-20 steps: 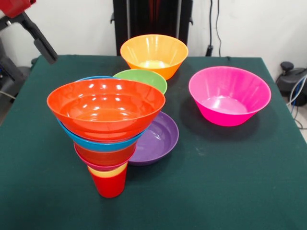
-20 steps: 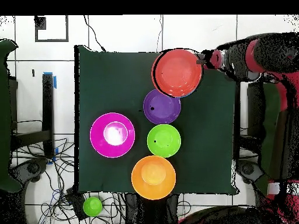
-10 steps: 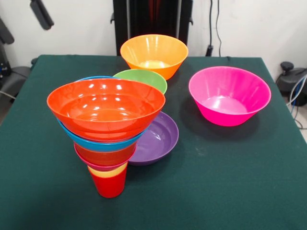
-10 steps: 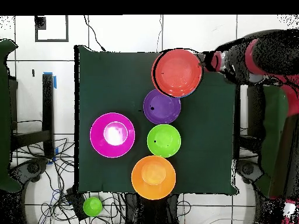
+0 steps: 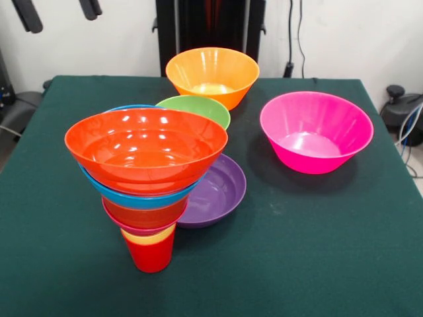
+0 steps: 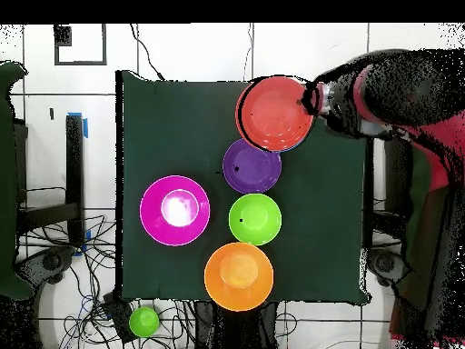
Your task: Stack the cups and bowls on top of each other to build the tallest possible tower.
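Note:
The tower (image 5: 147, 173) stands at the table's front left: a red cup (image 5: 151, 256) as base, a yellow cup rim just above it, then crimson-pink, orange and blue bowls, and a wide orange-red bowl (image 5: 145, 146) on top. Loose on the cloth lie a purple bowl (image 5: 219, 189), a green bowl (image 5: 199, 109), a light orange bowl (image 5: 213, 71) and a magenta-pink bowl (image 5: 316, 132). My gripper (image 5: 58, 10) hangs open and empty at the top left edge, above and to the left of the tower. From overhead it (image 6: 315, 94) sits just off the tower's rim (image 6: 277, 113).
The green tablecloth (image 5: 317, 251) covers the whole table. In the overhead view a small green round thing (image 6: 143, 321) lies on the floor off the table's corner, among cables. The arm (image 6: 400, 86) reaches in from the table's side.
The gripper has risen away from the tower's side, so only its two finger ends show at the top edge. The tower and the loose bowls have not moved.

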`<state>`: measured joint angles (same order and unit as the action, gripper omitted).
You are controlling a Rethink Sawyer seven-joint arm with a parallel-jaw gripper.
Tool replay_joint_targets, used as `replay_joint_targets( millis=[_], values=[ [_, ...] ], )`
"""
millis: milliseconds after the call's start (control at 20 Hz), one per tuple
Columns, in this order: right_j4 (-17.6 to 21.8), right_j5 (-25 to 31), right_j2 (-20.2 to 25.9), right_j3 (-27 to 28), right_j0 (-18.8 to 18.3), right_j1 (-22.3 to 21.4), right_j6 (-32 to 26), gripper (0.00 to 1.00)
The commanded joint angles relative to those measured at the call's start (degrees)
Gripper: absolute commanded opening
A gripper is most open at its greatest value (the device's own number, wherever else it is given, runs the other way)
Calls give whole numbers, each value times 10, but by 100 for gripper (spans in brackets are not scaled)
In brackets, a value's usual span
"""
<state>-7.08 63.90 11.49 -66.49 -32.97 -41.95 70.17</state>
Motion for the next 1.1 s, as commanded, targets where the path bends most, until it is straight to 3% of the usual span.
replay_joint_targets(
  millis=[50, 1100],
  values=[
    [20, -44, -26, -91, 31, 7, 134, 100],
    [22, -150, -60, -152, 81, 0, 202, 100]
  ],
)
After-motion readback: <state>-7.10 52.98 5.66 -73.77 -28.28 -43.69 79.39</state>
